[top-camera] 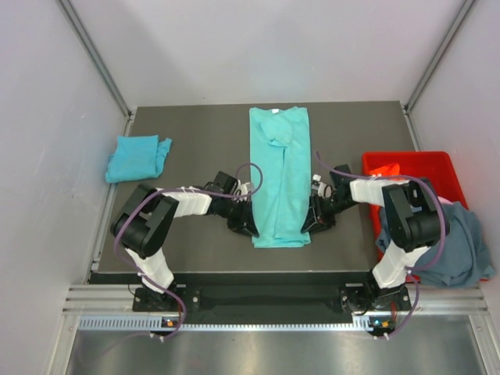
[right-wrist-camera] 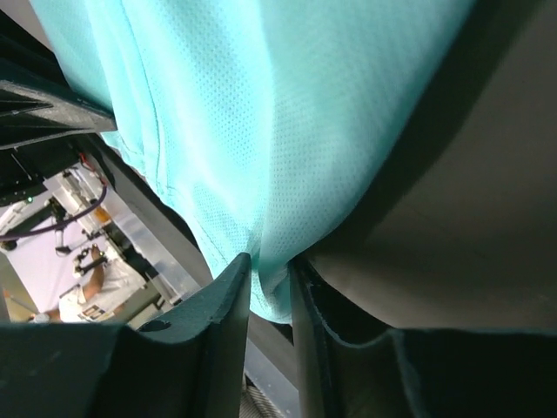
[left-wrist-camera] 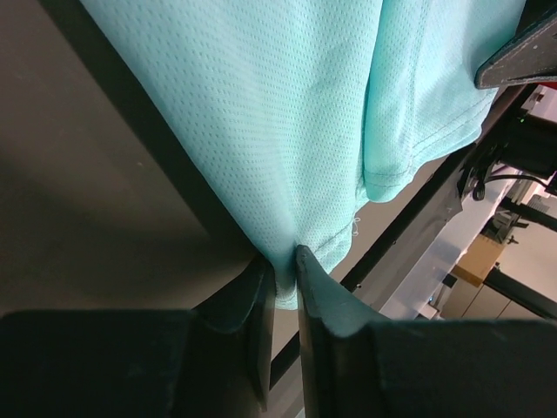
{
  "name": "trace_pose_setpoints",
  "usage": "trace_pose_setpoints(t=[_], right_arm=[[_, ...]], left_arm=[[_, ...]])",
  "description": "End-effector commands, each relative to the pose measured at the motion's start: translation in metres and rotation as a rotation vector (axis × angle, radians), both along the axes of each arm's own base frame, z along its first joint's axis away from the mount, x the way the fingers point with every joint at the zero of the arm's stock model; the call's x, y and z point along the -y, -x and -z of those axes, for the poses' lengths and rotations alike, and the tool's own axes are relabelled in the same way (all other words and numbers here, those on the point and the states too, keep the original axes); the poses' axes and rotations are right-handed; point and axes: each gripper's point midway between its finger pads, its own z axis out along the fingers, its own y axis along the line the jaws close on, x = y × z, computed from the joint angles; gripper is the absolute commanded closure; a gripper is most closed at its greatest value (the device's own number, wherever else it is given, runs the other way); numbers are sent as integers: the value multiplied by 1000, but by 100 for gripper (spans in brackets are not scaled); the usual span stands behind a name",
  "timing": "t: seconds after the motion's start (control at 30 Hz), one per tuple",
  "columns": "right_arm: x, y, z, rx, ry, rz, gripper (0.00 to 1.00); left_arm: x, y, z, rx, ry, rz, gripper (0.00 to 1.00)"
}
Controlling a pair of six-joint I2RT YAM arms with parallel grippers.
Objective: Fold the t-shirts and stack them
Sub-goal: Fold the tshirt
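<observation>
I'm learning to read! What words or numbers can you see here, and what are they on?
None can be read.
White spot at the collar of the mint-teal t-shirt: maybe a tag, too small to read.
Cyan-blue t-shirt and red crate: no writing shows.

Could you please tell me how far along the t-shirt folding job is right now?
Done, it seems: the cyan-blue t-shirt lies roughly folded at the table's left. In hand: the mint-teal t-shirt is a long strip, its near corners pinched by the left gripper and right gripper. Left: the slate grey-blue t-shirt hangs unfolded over the red crate, and nothing is stacked.
</observation>
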Motion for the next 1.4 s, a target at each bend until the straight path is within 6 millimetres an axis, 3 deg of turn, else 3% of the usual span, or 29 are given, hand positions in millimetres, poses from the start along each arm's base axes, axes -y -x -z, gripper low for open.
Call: trace_pose_setpoints(t=[0.0,0.07,0.2,0.27,0.47,0.83,1.13,1.37], right_arm=[[-16,-4,-10,34,-48,-46,75],[-19,-3,-12,40,-53,-55,78],[-19,-4,-13,54,-49,-63,99],[-18,-5,-14,68,-47,-68,100],[-11,-19,-23,146,-35,-54,100],[1,-51,-49,276,-59,-6,100],[6,-96,-69,345,-78,31,100],[13,-150,-91,457,-82,76,100]], left_arm=[[4,2,-11,45,33,21,80],[5,2,-12,46,39,24,83],[6,1,-14,56,43,28,95],[7,0,-16,62,46,33,100],[10,-10,-26,116,52,47,100],[16,-54,-71,273,64,84,100],[7,-84,-82,294,52,44,100],[9,-121,-93,321,50,39,100]])
